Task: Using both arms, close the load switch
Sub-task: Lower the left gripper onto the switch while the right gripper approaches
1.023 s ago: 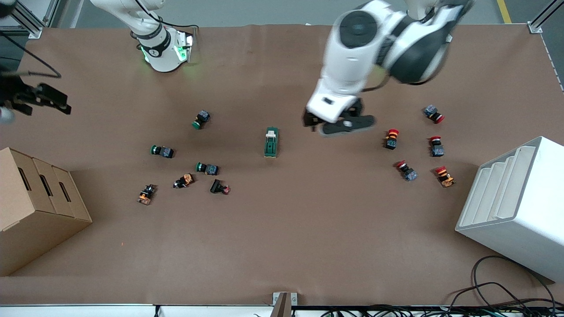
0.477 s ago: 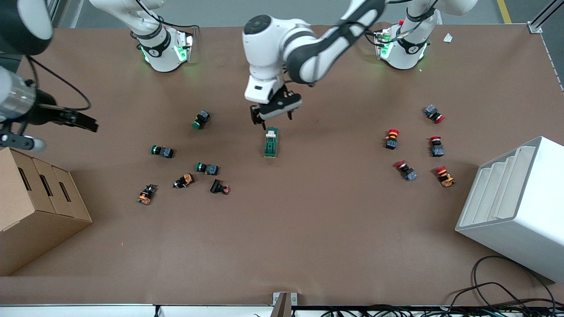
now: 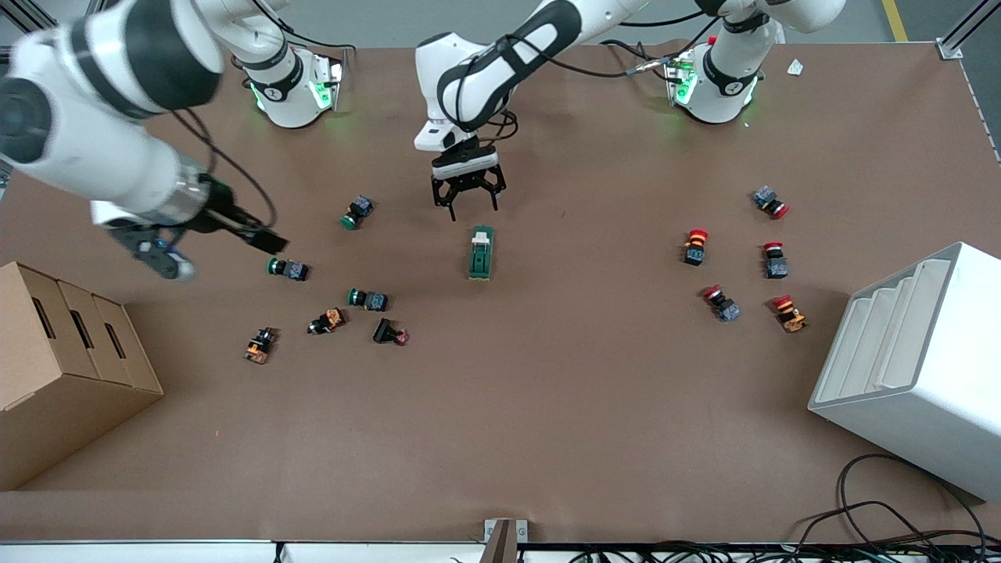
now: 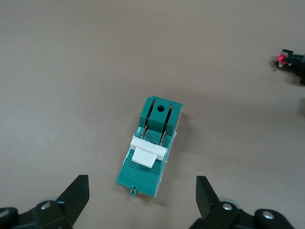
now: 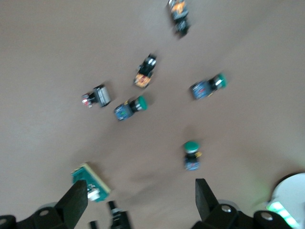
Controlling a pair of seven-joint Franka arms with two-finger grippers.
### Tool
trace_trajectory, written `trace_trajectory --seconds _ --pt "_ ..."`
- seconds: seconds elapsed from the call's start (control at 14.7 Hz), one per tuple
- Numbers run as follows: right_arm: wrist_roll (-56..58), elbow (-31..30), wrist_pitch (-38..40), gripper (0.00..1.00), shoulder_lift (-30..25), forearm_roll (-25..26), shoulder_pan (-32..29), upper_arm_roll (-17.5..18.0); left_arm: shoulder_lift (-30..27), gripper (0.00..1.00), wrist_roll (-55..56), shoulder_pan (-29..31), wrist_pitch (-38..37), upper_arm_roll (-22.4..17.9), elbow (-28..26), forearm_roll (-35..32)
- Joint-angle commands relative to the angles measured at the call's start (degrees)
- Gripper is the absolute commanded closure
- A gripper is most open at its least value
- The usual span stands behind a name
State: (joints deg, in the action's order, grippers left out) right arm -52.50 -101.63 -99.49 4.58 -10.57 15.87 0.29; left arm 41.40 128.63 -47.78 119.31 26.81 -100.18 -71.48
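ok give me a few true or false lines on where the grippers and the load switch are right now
1. The load switch lies on the table, held by neither gripper. True.
2. The left gripper is shut on the switch. False: it is open, over the table just past the switch's white-lever end.
3. The right gripper is over the cluster of green push-buttons. True.
4. The switch sits inside the cardboard box. False: it lies on bare table, mid-table.
5. Both wrist views show the switch. True.

No legible text, labels, brands or numbers found. Load switch (image 4: 152, 147) bears no readable marking. Mark on right arm base (image 3: 271, 92) indecipherable.
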Motion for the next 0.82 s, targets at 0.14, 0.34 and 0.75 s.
trace_trajectory --seconds 0.14,0.34,0.75 --pt "-6.3 -11.9 -13.8 0.0 -1.2 -7.4 6.5 -0.5 0.0 0.01 9.4 0.0 0.2 -0.2 -6.5 -17.4" --pt "-7.7 -17.7 -24.1 0.0 0.0 -10.6 11.0 -0.5 2.4 0.01 17.0 0.1 -0.4 -0.4 -6.9 -27.7" --pt "-7.7 -22.1 -42.5 0.0 7.7 -21.0 19.7 -0.5 5.4 0.02 16.7 -0.2 -4.3 -0.7 -7.1 -31.5"
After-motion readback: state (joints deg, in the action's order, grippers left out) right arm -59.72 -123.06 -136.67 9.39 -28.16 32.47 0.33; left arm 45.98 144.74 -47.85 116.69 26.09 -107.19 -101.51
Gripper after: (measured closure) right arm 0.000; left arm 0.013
